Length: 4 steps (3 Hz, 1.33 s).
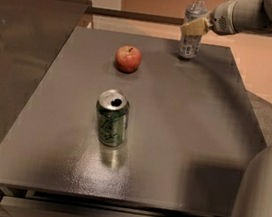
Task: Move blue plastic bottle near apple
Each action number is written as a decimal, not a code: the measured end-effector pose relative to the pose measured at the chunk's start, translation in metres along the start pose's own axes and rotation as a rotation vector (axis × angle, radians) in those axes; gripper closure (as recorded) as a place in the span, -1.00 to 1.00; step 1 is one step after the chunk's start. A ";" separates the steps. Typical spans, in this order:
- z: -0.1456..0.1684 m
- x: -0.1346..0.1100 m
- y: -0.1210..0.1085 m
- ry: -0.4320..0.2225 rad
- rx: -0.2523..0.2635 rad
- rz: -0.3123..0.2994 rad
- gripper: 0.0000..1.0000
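The blue plastic bottle (190,43) stands upright at the far edge of the dark table, right of centre, with its white cap on top. My gripper (194,28) reaches in from the upper right and sits at the bottle's middle, its tan tip lying across the front of the bottle. The bottle's base rests on the table. The apple (128,59), red with yellowish patches, sits on the table to the left of the bottle and a little nearer to me, well apart from it.
A green soda can (111,117) stands upright near the table's (187,138) centre-left, in front of the apple. A dark counter (20,33) adjoins the table on the left. My arm's white body (259,198) fills the lower right corner.
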<state>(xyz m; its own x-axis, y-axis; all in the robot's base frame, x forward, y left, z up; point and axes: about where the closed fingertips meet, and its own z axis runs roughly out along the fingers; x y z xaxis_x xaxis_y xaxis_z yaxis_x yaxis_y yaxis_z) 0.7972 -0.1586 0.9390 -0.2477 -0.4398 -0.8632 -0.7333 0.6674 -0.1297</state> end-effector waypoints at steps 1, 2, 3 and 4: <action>-0.019 -0.011 0.027 -0.048 -0.059 -0.009 1.00; -0.032 -0.017 0.056 -0.083 -0.132 -0.002 1.00; -0.038 -0.017 0.086 -0.103 -0.207 0.005 1.00; -0.035 -0.013 0.111 -0.106 -0.270 0.007 1.00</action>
<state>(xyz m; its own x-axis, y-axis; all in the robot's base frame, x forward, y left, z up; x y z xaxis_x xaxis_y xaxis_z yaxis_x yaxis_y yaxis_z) 0.6969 -0.1000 0.9535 -0.1968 -0.3612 -0.9115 -0.8772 0.4801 -0.0008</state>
